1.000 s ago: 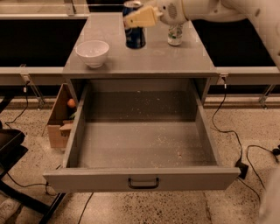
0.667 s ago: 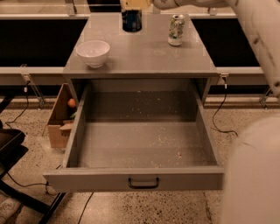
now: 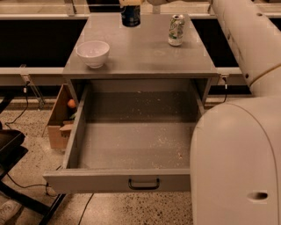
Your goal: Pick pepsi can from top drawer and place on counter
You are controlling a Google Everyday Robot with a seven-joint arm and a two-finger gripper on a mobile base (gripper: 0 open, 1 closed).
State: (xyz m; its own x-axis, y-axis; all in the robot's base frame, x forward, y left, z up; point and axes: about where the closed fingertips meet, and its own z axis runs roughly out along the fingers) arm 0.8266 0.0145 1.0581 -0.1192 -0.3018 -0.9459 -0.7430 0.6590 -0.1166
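The pepsi can (image 3: 130, 16), dark blue, is upright at the far middle of the grey counter (image 3: 140, 57). My gripper (image 3: 130, 2) is right over it at the top edge of the camera view, mostly cut off, its tan fingers closed around the can's top. The top drawer (image 3: 136, 140) is pulled fully out below the counter. Its speckled floor holds nothing, and its dark bar handle (image 3: 143, 183) is on the front panel.
A white bowl (image 3: 92, 52) sits on the counter's left. A white-and-green can (image 3: 176, 30) stands at the far right. My arm (image 3: 239, 145) fills the right side, covering the drawer's right corner. A cardboard box (image 3: 60, 121) and a black chair base (image 3: 13, 176) are on the floor at the left.
The gripper has carried the pepsi can left and toward the counter's far edge. The arm now fills much more of the right side of the view.
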